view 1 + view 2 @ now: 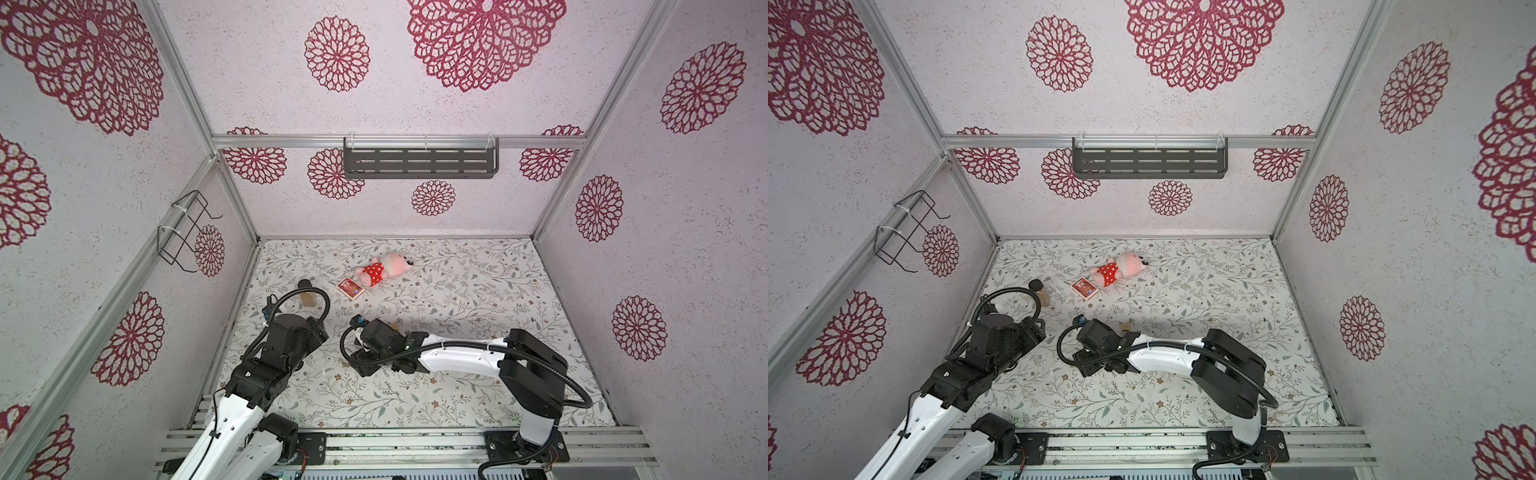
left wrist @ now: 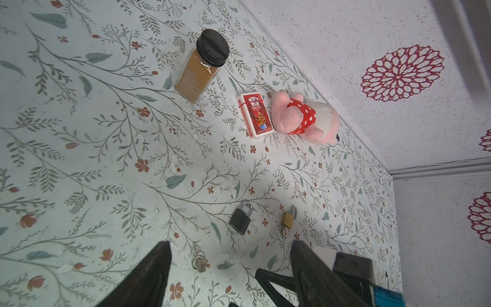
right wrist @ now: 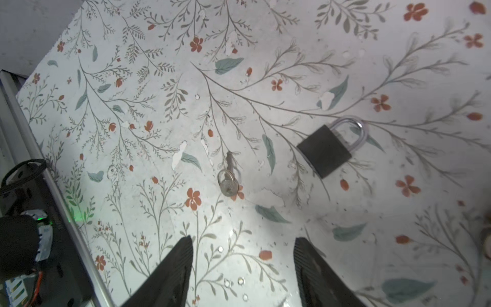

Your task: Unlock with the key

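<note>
Both arms lean in low over the flowered counter, and neither has got hold of anything. The right hand stands spread, with the key lying flat on the counter just ahead of its fingers. The left hand is spread and empty too, near the same key. The black padlock lies flat near the key with its shackle shut, and a smaller brass padlock lies a little apart from it. Which lock the key fits I can't tell. To my eye the job in hand is lifting the key. It's thin and lies flat, so I'd come straight down with a finger on each side of the round head and its ring, pinch there, and leave the blade sticking out for the keyhole. The other hand would do best to pin the lock's body so it can't skate away
</note>
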`<state>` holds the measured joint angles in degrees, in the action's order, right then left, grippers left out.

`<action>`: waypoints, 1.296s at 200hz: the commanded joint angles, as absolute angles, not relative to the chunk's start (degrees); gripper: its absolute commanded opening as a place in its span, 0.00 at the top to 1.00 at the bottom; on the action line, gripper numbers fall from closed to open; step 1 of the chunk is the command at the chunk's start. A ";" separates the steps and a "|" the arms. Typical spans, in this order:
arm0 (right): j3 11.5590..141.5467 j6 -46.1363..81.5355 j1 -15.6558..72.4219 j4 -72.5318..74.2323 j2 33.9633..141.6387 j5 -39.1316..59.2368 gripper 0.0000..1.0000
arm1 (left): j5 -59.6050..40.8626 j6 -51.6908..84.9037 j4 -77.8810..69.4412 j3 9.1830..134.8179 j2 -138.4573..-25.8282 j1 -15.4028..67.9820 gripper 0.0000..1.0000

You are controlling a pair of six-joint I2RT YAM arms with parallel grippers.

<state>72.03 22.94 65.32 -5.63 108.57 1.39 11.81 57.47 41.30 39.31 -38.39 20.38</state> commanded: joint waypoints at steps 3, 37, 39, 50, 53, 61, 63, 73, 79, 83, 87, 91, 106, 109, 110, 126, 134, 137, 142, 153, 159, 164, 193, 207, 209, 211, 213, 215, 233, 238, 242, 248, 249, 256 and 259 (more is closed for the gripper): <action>76.22 16.10 64.74 -6.11 111.05 4.78 0.42 | 10.37 58.52 44.53 38.93 -36.38 18.99 0.25; 77.73 13.48 63.02 -6.32 114.21 10.80 0.53 | 9.90 59.47 45.53 38.54 -35.15 18.67 0.24; 77.88 13.21 62.95 -6.28 114.36 10.81 0.54 | 9.84 59.56 45.48 38.46 -35.02 18.64 0.24; 78.73 12.09 62.80 -6.64 115.21 11.69 0.57 | 9.58 59.98 45.52 38.16 -34.80 18.65 0.24; 78.93 11.85 62.75 -6.86 115.61 11.91 0.58 | 9.54 60.13 45.48 38.08 -34.73 18.68 0.24; 79.75 11.53 62.58 -7.34 116.38 12.41 0.59 | 9.58 60.41 45.52 37.91 -34.48 18.69 0.24; 79.86 11.45 62.54 -7.37 116.59 12.53 0.60 | 9.58 60.52 45.48 37.84 -34.42 18.65 0.24; 80.33 11.39 62.28 -7.38 117.36 13.12 0.61 | 9.76 60.71 45.52 37.58 -34.19 18.63 0.24; 80.54 11.43 62.21 -7.30 117.76 13.30 0.62 | 9.93 60.85 45.61 37.53 -34.09 18.63 0.24; 80.69 11.38 62.08 -7.30 117.98 13.50 0.63 | 10.01 60.98 45.74 37.46 -34.01 18.63 0.24; 80.83 11.30 62.07 -7.29 118.18 13.68 0.63 | 10.10 61.00 45.72 37.44 -33.94 18.63 0.24; 81.02 11.26 62.05 -7.37 118.30 13.71 0.64 | 10.11 61.00 45.72 37.38 -33.89 18.63 0.24; 81.85 11.00 62.05 -7.86 119.02 13.53 0.66 | 10.32 61.37 45.92 37.18 -33.84 18.61 0.23; 82.04 10.99 62.05 -7.97 119.13 13.57 0.67 | 10.38 61.47 45.91 37.11 -33.84 18.63 0.23; 82.06 10.94 62.05 -8.03 119.15 13.55 0.67 | 10.37 61.50 45.94 37.10 -33.84 18.63 0.23; 82.65 10.85 62.03 -8.32 119.76 13.70 0.70 | 10.45 61.69 45.68 36.68 -33.55 18.63 0.23; 82.75 10.93 62.01 -8.26 120.01 14.01 0.71 | 10.46 61.75 45.67 36.57 -33.52 18.63 0.23; 82.85 10.83 62.03 -8.34 120.12 14.10 0.72 | 10.47 61.74 45.61 36.49 -33.53 18.63 0.23; 83.01 10.82 62.01 -8.45 120.27 14.27 0.72 | 10.47 61.77 45.60 36.40 -33.43 18.63 0.23; 83.32 10.77 62.03 -8.61 120.61 14.65 0.73 | 10.50 61.78 45.47 36.39 -33.46 18.62 0.23; 83.40 10.81 62.04 -8.61 120.71 14.76 0.74 | 10.61 61.72 45.53 36.30 -33.48 18.59 0.23; 83.47 10.81 62.05 -8.61 120.86 14.81 0.75 | 10.72 61.78 45.53 36.25 -33.42 18.52 0.23; 84.02 10.77 62.05 -8.94 121.85 15.27 0.80 | 10.84 61.87 45.13 35.69 -33.26 18.50 0.23; 84.11 10.88 62.05 -8.96 122.17 15.63 0.82 | 10.82 62.03 45.09 35.44 -33.27 18.53 0.23; 84.05 10.89 61.98 -9.03 122.28 15.64 0.82 | 10.81 62.05 45.09 35.43 -33.23 18.54 0.23; 84.03 10.90 62.03 -9.05 122.37 15.64 0.83 | 10.81 62.05 45.04 35.42 -33.25 18.54 0.23; 84.02 10.90 62.05 -9.01 122.39 15.69 0.83 | 10.81 62.05 45.01 35.42 -33.23 18.54 0.23; 84.02 10.90 62.01 -9.02 122.42 15.72 0.83 | 10.81 62.05 45.00 35.35 -33.27 18.54 0.23; 83.76 10.92 62.11 -9.03 122.61 16.07 0.88 | 10.81 62.19 44.65 34.99 -33.22 18.42 0.23; 83.68 10.90 62.05 -9.05 122.61 16.25 0.89 | 10.77 62.31 44.52 34.94 -33.22 18.38 0.23; 83.63 10.89 62.05 -9.13 122.56 16.17 0.89 | 10.65 62.31 44.42 34.81 -33.19 18.44 0.23; 83.62 10.89 62.05 -9.22 122.52 16.09 0.91 | 10.55 62.32 44.18 34.72 -33.22 18.39 0.23; 83.60 10.85 62.05 -9.22 122.48 16.09 0.91 | 10.55 62.32 44.15 34.72 -33.22 18.38 0.23; 83.44 10.85 62.05 -9.22 122.29 16.00 0.93 | 10.55 62.40 43.98 34.67 -33.24 18.43 0.23; 83.41 10.88 62.09 -9.16 122.19 15.96 0.93 | 10.60 62.39 44.02 34.65 -33.26 18.41 0.23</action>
<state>82.74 11.55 62.28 -7.92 122.02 15.31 9.96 62.08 45.25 35.16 -33.69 19.16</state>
